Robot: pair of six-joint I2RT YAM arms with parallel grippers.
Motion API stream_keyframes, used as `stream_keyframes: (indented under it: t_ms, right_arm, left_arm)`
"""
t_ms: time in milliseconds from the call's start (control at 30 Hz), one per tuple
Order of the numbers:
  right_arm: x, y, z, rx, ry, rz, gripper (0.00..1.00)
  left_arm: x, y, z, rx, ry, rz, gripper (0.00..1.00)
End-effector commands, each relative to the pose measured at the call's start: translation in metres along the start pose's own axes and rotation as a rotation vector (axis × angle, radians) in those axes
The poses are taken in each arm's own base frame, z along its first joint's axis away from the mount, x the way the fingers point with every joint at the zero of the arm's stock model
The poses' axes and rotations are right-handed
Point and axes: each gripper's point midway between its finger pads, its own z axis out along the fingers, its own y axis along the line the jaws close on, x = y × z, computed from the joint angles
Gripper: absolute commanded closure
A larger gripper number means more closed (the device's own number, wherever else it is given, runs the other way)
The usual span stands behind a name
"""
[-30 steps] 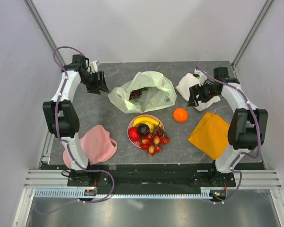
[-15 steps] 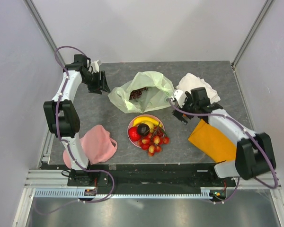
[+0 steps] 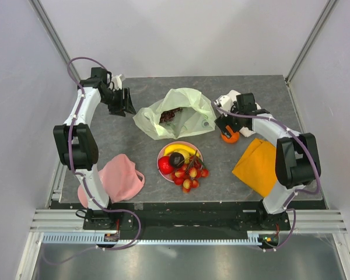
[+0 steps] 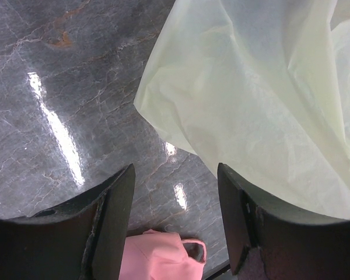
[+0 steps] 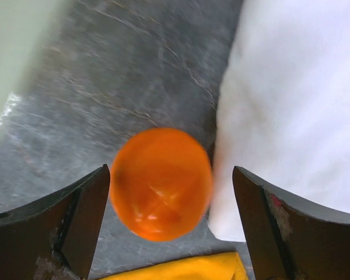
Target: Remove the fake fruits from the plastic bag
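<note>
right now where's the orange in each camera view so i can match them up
Top external: the orange lies right of the plastic bag, partly hidden under the right arm's tip.
Left wrist: not in it; only the bag and a pink cloth show.
Right wrist: centre of the picture, between the open right fingers, white cloth beside it.
Shared landmark: the plastic bag, a pale blurred patch at the right wrist view's top left.

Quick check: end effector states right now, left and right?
Left end effector: open, holding nothing.
Right end effector: open over the orange, not gripping it.
</note>
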Motion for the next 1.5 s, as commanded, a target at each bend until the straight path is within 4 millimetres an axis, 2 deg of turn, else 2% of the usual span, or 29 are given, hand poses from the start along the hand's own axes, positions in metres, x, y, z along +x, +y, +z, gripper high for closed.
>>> stream_keyframes:
  t_ms: [0, 233, 267, 300, 367, 433, 467, 500, 567, 600, 633, 667, 700, 767, 800, 867, 900, 933, 967, 1000, 1067, 1100, 1267, 1333, 1367, 1400, 1467]
  right_arm:
    - [0.010, -0.007, 0.003, -0.056, 0.045, 0.097, 0.10]
    - [0.024, 0.013, 0.001, -0.143, 0.089, 0.119, 0.17]
    - [0.025, 0.015, 0.000, -0.147, 0.093, 0.121, 0.20]
    - [0.025, 0.017, -0.001, -0.158, 0.094, 0.121, 0.29]
    - [0.024, 0.019, -0.007, -0.163, 0.096, 0.121, 0.35]
    - [0.012, 0.019, -0.019, -0.173, 0.075, 0.123, 0.41]
    - [0.005, 0.019, -0.025, -0.178, 0.060, 0.125, 0.42]
    - [-0.013, 0.015, -0.036, -0.177, 0.018, 0.116, 0.43]
    - [-0.037, 0.028, -0.062, -0.239, -0.047, 0.104, 0.43]
    - [-0.059, 0.034, -0.075, -0.260, -0.097, 0.065, 0.43]
    - [-0.070, 0.049, -0.091, -0.307, -0.120, 0.038, 0.42]
    - [-0.080, 0.059, -0.099, -0.334, -0.142, 0.005, 0.42]
    - [-0.100, 0.075, -0.109, -0.369, -0.185, -0.072, 0.41]
    - [-0.114, 0.099, -0.123, -0.440, -0.206, -0.118, 0.41]
    - [-0.131, 0.112, -0.132, -0.466, -0.238, -0.163, 0.41]
    - [-0.144, 0.128, -0.132, -0.520, -0.249, -0.180, 0.41]
    - [-0.163, 0.139, -0.139, -0.536, -0.282, -0.216, 0.41]
    - [-0.168, 0.146, -0.131, -0.562, -0.263, -0.195, 0.41]
    - [-0.176, 0.152, -0.133, -0.586, -0.274, -0.195, 0.42]
    - [-0.195, 0.160, -0.141, -0.596, -0.313, -0.223, 0.43]
    - [-0.205, 0.171, -0.141, -0.630, -0.313, -0.233, 0.43]
    - [-0.219, 0.178, -0.151, -0.643, -0.352, -0.260, 0.43]
    - [-0.247, 0.215, -0.166, -0.737, -0.413, -0.305, 0.42]
    - [-0.269, 0.225, -0.179, -0.756, -0.474, -0.311, 0.42]
    - [-0.285, 0.232, -0.195, -0.773, -0.518, -0.294, 0.42]
    - [-0.300, 0.235, -0.201, -0.773, -0.574, -0.300, 0.42]
    - [-0.319, 0.241, -0.220, -0.792, -0.636, -0.277, 0.42]
  left_arm:
    - [-0.008, -0.011, -0.017, 0.018, -0.048, 0.055, 0.34]
    - [-0.009, -0.010, -0.014, 0.020, -0.050, 0.052, 0.34]
    - [-0.009, -0.010, -0.015, 0.020, -0.050, 0.051, 0.34]
    - [-0.008, -0.010, -0.014, 0.020, -0.047, 0.049, 0.34]
    - [-0.008, -0.009, -0.013, 0.020, -0.045, 0.047, 0.34]
    - [-0.009, -0.010, -0.013, 0.024, -0.047, 0.044, 0.34]
    - [-0.010, -0.010, -0.013, 0.029, -0.051, 0.042, 0.34]
    - [-0.011, -0.010, -0.014, 0.033, -0.053, 0.040, 0.34]
    - [-0.014, -0.011, -0.012, 0.044, -0.057, 0.031, 0.34]
    - [-0.015, -0.011, -0.012, 0.048, -0.058, 0.026, 0.34]
    - [-0.017, -0.011, -0.011, 0.053, -0.060, 0.023, 0.34]
    - [-0.021, -0.013, -0.012, 0.062, -0.070, 0.028, 0.34]
    - [-0.023, -0.013, -0.012, 0.068, -0.072, 0.029, 0.34]
    - [-0.031, -0.019, -0.014, 0.090, -0.090, 0.012, 0.34]
    - [-0.033, -0.020, -0.014, 0.095, -0.091, 0.008, 0.34]
    - [-0.038, -0.025, -0.017, 0.114, -0.103, 0.006, 0.34]
    - [-0.040, -0.026, -0.018, 0.118, -0.109, 0.008, 0.34]
    - [-0.041, -0.027, -0.019, 0.120, -0.112, 0.004, 0.34]
    - [-0.041, -0.029, -0.020, 0.127, -0.114, 0.004, 0.34]
    - [-0.042, -0.030, -0.022, 0.130, -0.118, 0.005, 0.34]
    - [-0.043, -0.033, -0.027, 0.134, -0.128, 0.006, 0.34]
    - [-0.044, -0.033, -0.029, 0.135, -0.134, 0.005, 0.34]
    - [-0.047, -0.035, -0.038, 0.118, -0.154, 0.010, 0.34]
    - [-0.045, -0.029, -0.042, 0.076, -0.158, 0.007, 0.34]
    - [-0.046, -0.026, -0.048, 0.063, -0.170, 0.003, 0.33]
    - [-0.045, -0.022, -0.051, 0.052, -0.174, -0.008, 0.34]
    - [-0.044, -0.013, -0.060, 0.028, -0.188, -0.032, 0.34]
